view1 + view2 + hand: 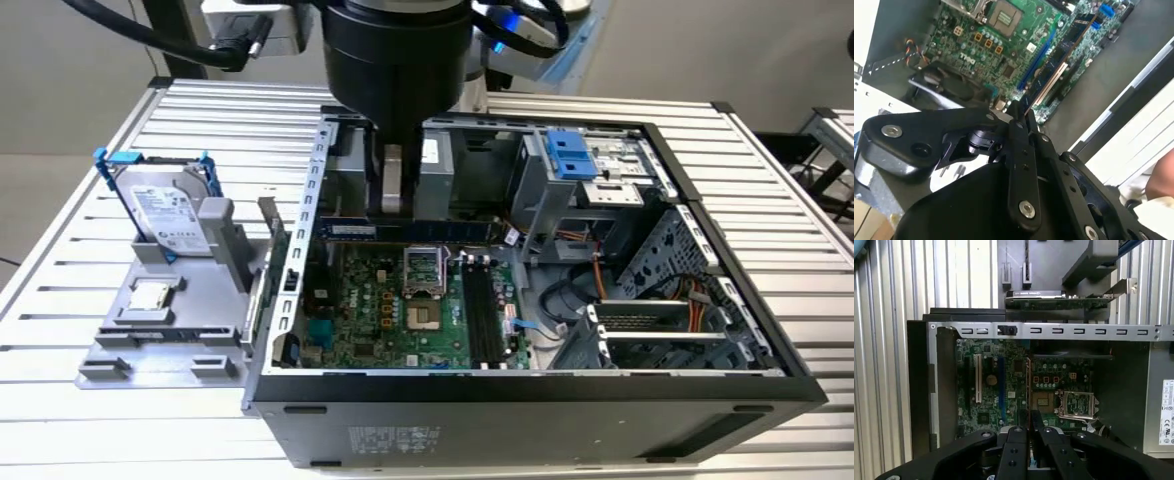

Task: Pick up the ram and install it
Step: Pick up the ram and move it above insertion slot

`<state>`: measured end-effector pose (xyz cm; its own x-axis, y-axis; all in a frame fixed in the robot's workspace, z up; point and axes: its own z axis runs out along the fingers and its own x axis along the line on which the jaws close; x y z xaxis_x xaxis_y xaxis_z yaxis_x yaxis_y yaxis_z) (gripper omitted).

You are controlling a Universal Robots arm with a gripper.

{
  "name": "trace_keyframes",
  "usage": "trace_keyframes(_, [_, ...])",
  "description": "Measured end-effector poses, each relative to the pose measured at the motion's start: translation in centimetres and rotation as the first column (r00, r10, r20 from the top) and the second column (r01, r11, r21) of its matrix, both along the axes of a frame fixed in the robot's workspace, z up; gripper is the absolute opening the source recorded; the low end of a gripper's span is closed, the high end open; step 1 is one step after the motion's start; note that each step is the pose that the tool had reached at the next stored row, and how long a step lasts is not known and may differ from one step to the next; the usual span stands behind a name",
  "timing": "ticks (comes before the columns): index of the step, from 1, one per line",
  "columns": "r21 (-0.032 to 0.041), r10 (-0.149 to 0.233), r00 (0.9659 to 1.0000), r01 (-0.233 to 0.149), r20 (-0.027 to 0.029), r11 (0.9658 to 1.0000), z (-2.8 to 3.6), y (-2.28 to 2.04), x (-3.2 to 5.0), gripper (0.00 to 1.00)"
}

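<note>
Black gripper (1019,114) is clamping thin dark circuit-board ram (1050,85); hanging crosswise to long black slots (481,305) beneath, likely risking a jam.

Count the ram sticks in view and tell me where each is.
2. One ram is clamped in the claw, above the motherboard inside the open case, the other is in the grey holders on the tray left of the case. Others could be hidden behind the arm.

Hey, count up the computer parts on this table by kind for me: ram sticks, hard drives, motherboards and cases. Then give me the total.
ram sticks: 2, one held in the gripper, one in the grey holders on the tray left of the case
hard drive: 1, standing in a blue frame outside the case
motherboard: 1, inside the case
computer case: 1, open
Total: 5
</note>
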<state>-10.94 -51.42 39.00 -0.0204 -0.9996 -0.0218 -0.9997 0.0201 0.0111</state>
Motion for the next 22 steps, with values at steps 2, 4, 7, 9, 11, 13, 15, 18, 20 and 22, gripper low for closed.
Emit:
trace_keyframes(2, [0.0001, 0.000, 1.0000, 0.000, -0.0001, 1.0000, -0.01, 0.00, 0.56, 0.00])
trace_keyframes(4, [0.0001, 0.000, 1.0000, 0.000, -0.0002, 1.0000, 0.00, 0.00, 1.14, 0.00])
trace_keyframes(7, [0.0001, 0.000, 1.0000, 0.000, -0.0003, 1.0000, -0.01, 0.00, 2.04, 0.00])
trace_keyframes(9, [0.0000, 0.000, 1.0000, 0.000, -0.0005, 1.0000, 0.00, 0.00, 2.63, 0.00])
trace_keyframes(11, [0.0001, 0.000, 1.0000, 0.000, -0.0006, 1.0000, -0.01, 0.00, 3.24, 0.00])
trace_keyframes(13, [0.0001, 0.000, 1.0000, 0.000, -0.0008, 1.0000, -0.01, 0.00, 3.84, 0.00])
trace_keyframes(15, [0.0000, 0.000, 1.0000, 0.000, -0.0010, 1.0000, -0.01, 0.00, 4.43, 0.00])
trace_keyframes(18, [0.0000, 0.000, 1.0000, 0.000, -0.0013, 1.0000, -0.01, 0.00, 5.41, 0.00])
trace_keyframes(20, [0.0000, 0.000, 1.0000, 0.000, -0.0016, 1.0000, -0.01, 0.00, 6.03, 0.00])
trace_keyframes(22, [0.0000, 0.000, 1.0000, 0.000, -0.0018, 1.0000, -0.01, 0.00, 6.67, 0.00])
